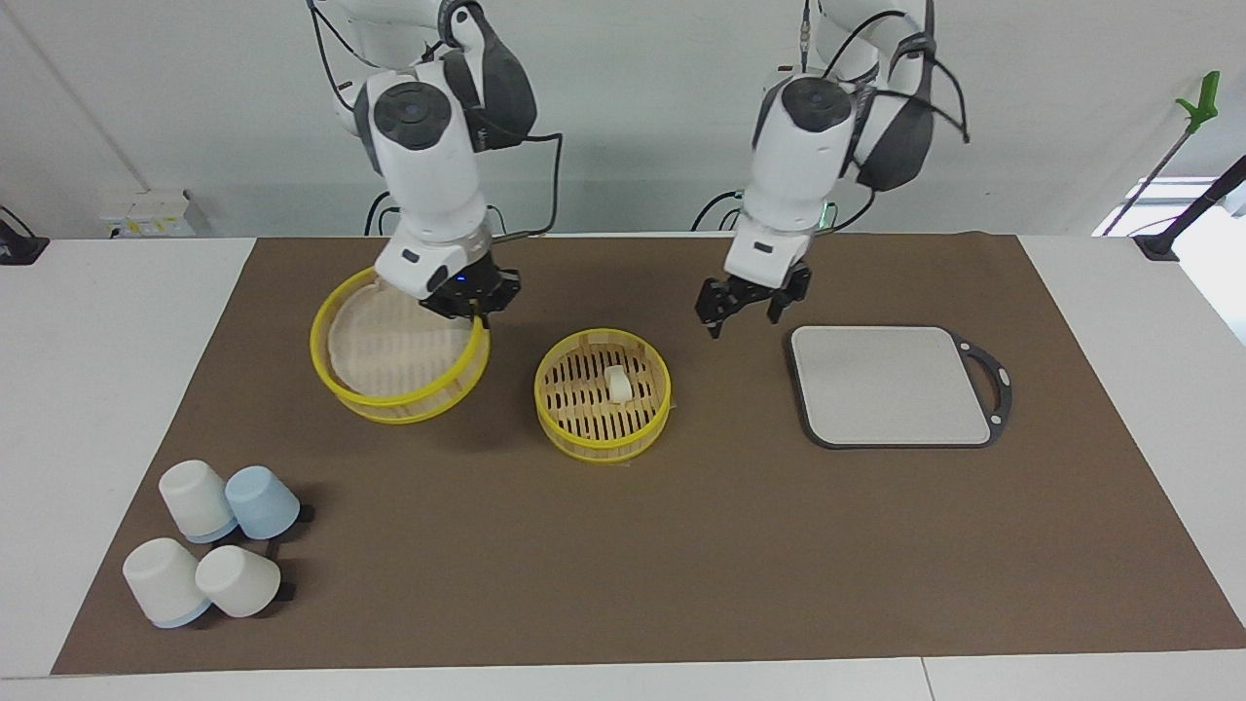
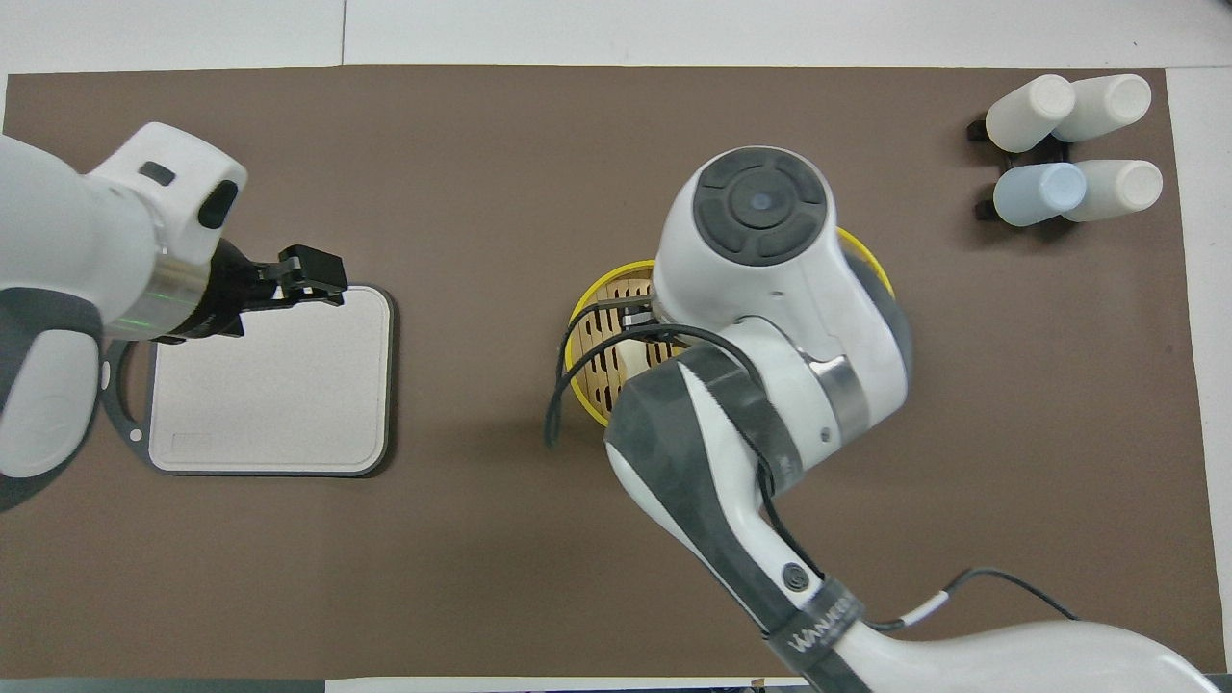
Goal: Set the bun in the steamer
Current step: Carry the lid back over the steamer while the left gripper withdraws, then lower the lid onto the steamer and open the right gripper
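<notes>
The bun [image 1: 617, 382] lies on the slatted floor of the steamer basket [image 1: 584, 443] at the middle of the mat. My right gripper [image 1: 474, 304] is shut on the rim of the steamer's yellow-rimmed top piece [image 1: 380, 355] and holds it tilted well above the mat, beside the basket toward the right arm's end. My left gripper [image 1: 748, 310] is open and empty, in the air over the mat between the basket and the grey board. In the overhead view the right arm covers most of the basket [image 2: 580, 313], and the left gripper [image 2: 313, 277] shows over the board's edge.
A grey rounded-square board [image 1: 886, 385] with a dark handle lies toward the left arm's end; it also shows in the overhead view [image 2: 269, 385]. Several white and blue cups [image 1: 209, 550] stand upside down at the mat's corner farthest from the robots, at the right arm's end.
</notes>
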Robot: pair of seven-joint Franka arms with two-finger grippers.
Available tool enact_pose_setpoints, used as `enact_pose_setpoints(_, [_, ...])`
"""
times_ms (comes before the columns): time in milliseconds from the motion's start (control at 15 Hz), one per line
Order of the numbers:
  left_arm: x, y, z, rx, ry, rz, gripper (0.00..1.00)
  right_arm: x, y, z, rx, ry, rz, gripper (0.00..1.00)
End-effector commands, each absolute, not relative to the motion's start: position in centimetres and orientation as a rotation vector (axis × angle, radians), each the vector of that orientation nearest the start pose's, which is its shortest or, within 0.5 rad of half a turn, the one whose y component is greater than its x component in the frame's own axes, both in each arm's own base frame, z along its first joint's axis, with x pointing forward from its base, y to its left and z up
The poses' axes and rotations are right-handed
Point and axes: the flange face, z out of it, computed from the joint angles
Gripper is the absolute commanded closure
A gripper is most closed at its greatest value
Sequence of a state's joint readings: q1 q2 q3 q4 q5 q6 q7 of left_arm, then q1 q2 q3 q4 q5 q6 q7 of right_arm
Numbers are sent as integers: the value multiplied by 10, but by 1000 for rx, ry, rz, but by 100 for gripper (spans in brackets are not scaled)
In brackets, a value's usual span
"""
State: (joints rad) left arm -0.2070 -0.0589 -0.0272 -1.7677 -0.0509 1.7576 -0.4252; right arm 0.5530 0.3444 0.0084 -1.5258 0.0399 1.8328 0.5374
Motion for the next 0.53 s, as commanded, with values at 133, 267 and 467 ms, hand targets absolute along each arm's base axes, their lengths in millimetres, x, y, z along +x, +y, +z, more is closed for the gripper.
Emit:
enact_pose_setpoints(133, [531, -65, 606, -3191, -112, 54, 0, 563, 447, 404, -3133, 100, -9, 100])
enact_pose_setpoints(267, [528, -59, 604, -3187, -71, 93, 0, 552, 472, 389, -3125, 123, -49, 100])
enact_pose_setpoints(467, [523, -49, 606, -3179, -6, 133, 0, 555, 470, 387, -3120, 134, -52, 100])
